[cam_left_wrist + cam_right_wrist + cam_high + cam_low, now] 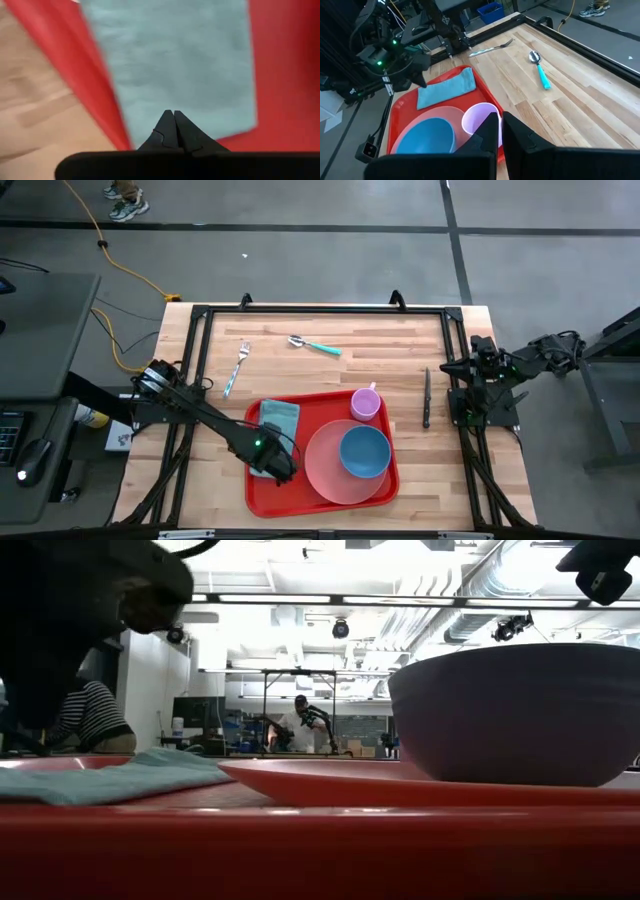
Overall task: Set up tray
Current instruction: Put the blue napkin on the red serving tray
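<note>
The red tray point(300, 492) lies at the table's near middle. It carries a pink plate point(322, 465) with a blue bowl point(363, 452) on it, a pale purple cup point(365, 403) and a teal napkin point(281, 418) lying flat along its left side. My left gripper point(173, 114) is shut with nothing in it, pointing down above the napkin point(175, 55) near its near end; in the high view it point(278, 468) stands over the tray's left part. My right gripper point(500, 122) is shut and held high at the table's right edge point(466, 368).
On the bare wood beyond the tray lie a fork point(236, 367) at the far left, a spoon with a teal handle point(316, 345) at the far middle and a dark knife point(426, 396) to the right of the tray. A black frame point(320, 310) borders the table.
</note>
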Controlling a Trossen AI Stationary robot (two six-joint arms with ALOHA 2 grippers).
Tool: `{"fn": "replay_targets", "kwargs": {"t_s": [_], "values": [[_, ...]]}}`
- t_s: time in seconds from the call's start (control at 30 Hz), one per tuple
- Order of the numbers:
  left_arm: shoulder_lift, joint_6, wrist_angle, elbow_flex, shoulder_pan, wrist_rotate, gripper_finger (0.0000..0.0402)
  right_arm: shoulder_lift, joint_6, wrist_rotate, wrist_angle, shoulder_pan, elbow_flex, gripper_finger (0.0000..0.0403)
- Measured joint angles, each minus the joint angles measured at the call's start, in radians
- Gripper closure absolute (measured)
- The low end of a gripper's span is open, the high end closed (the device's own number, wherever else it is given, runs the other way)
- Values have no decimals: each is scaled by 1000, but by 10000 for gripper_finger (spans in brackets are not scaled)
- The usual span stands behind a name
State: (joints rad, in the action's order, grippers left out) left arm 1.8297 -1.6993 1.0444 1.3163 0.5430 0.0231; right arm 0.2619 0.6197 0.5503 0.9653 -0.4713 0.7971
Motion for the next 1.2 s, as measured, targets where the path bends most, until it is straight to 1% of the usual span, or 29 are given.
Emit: {"fn": "replay_targets", "kwargs": {"t_s": [0.1,0.17,0.3,0.43,0.57,0.8,0.93,1.07,1.2], "values": [[0,0,47,-4,1,-3,393,0,1,-3,1,0,0,403],[7,0,49,-4,1,-9,393,0,5,-3,3,0,0,403],[50,14,43,-4,1,-65,393,0,7,-4,3,0,0,403],[91,42,-45,-5,1,-111,393,0,11,-8,3,0,0,403],[111,32,-137,0,9,-116,393,0,19,-8,3,0,0,403],[139,11,-137,44,34,-144,393,0,19,-8,3,0,0,403],[137,12,-223,55,42,-150,393,0,19,-8,3,0,0,403],[137,5,-160,114,41,-106,393,0,11,-8,3,0,0,403],[137,17,32,213,29,-21,393,0,11,-8,3,0,0,403]]}}
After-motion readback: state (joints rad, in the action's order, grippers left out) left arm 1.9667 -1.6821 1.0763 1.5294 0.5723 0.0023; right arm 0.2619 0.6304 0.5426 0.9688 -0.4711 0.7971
